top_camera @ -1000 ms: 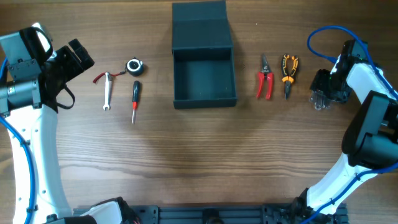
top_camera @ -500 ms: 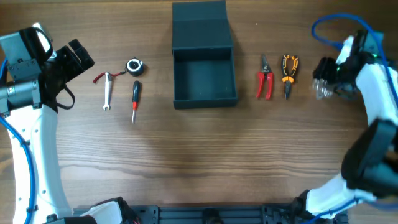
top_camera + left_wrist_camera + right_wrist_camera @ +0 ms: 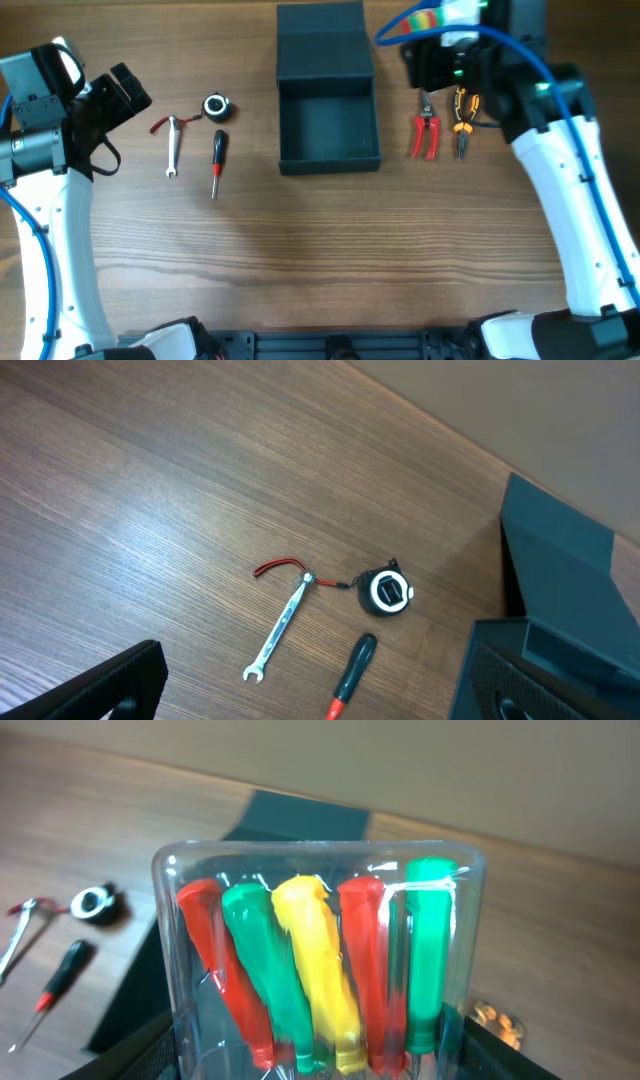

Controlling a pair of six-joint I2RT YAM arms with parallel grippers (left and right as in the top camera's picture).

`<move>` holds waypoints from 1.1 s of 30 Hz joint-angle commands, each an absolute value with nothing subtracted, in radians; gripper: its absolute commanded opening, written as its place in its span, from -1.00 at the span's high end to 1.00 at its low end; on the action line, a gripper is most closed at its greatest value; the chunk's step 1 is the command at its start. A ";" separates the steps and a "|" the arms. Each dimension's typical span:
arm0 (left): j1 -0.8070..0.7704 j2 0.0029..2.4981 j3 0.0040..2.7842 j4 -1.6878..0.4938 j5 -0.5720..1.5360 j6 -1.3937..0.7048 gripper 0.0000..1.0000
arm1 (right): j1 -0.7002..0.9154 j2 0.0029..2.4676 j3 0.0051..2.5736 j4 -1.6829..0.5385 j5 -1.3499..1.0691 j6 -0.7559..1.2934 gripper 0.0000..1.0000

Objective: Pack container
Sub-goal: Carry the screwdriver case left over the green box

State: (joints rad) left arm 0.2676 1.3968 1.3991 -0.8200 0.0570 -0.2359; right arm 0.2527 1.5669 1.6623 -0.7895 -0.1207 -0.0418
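Overhead, my right tool [image 3: 441,50] is clamped on a clear pack [image 3: 437,17] of coloured handles at upper right. The container [image 3: 330,128] sits open at top centre. Left wrist: my left tool [image 3: 320,685] gapes wide, empty. Right wrist: the clear pack [image 3: 320,960] fills the frame.

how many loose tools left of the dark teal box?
3: silver open-end wrench, black-and-red screwdriver beside it, round black tape measure farther back. Nothing seems hidden there.
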 commanded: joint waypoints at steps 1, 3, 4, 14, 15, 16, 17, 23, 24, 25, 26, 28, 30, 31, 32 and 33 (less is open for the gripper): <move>0.273 1.401 1.422 -0.821 0.051 -0.213 -1.00 | 0.338 1.631 1.685 -0.765 -0.082 -0.104 0.91; 0.273 1.401 1.422 -0.821 0.051 -0.213 -0.99 | 0.379 1.697 1.685 -0.757 -0.083 -0.132 0.91; 0.273 1.401 1.422 -0.821 0.051 -0.213 -1.00 | 0.395 1.733 1.685 -0.755 -0.083 -0.155 0.92; 0.273 1.401 1.422 -0.821 0.051 -0.213 -1.00 | 0.500 1.991 1.685 -0.721 -0.091 -0.344 0.91; 0.273 1.401 1.422 -0.821 0.051 -0.213 -0.99 | 0.509 2.006 1.685 -0.702 -0.090 -0.365 0.91; 0.273 1.401 1.422 -0.821 0.051 -0.213 -0.99 | 0.517 2.019 1.685 -0.683 -0.090 -0.390 0.91; 0.273 1.401 1.422 -0.821 0.051 -0.213 -1.00 | 0.525 2.037 1.685 -0.654 -0.091 -0.423 0.91; 0.273 1.401 1.422 -0.821 0.051 -0.213 -0.99 | 0.530 2.110 1.685 -0.544 -0.199 -0.532 0.91; 0.273 1.401 1.422 -0.821 0.051 -0.213 -1.00 | 0.530 2.122 1.685 -0.523 -0.209 -0.553 0.91; 0.273 1.401 1.422 -0.821 0.051 -0.213 -0.99 | 0.531 2.134 1.685 -0.505 -0.204 -0.573 0.91; 0.273 1.401 1.422 -0.821 0.051 -0.213 -1.00 | 0.531 2.138 1.685 -0.490 -0.204 -0.596 0.91; 0.273 1.401 1.422 -0.821 0.051 -0.213 -0.99 | 0.525 2.151 1.685 -0.458 -0.204 -0.621 0.91; 0.273 1.401 1.422 -0.821 0.051 -0.213 -0.99 | 0.524 2.153 1.685 -0.444 -0.204 -0.661 0.91; 0.273 1.401 1.422 -0.821 0.051 -0.213 -0.99 | 0.524 2.153 1.685 -0.440 -0.202 -0.695 0.91; 0.273 1.401 1.422 -0.821 0.051 -0.213 -0.99 | 0.524 2.153 1.685 -0.436 -0.191 -0.708 0.91; 0.273 1.401 1.422 -0.821 0.051 -0.213 -1.00 | 0.523 2.153 1.685 -0.432 -0.174 -0.708 0.91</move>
State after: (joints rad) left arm 0.2676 1.3968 1.3991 -0.8200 0.0570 -0.2363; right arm 0.5282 2.1376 1.6707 -0.4461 -0.1791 -0.6353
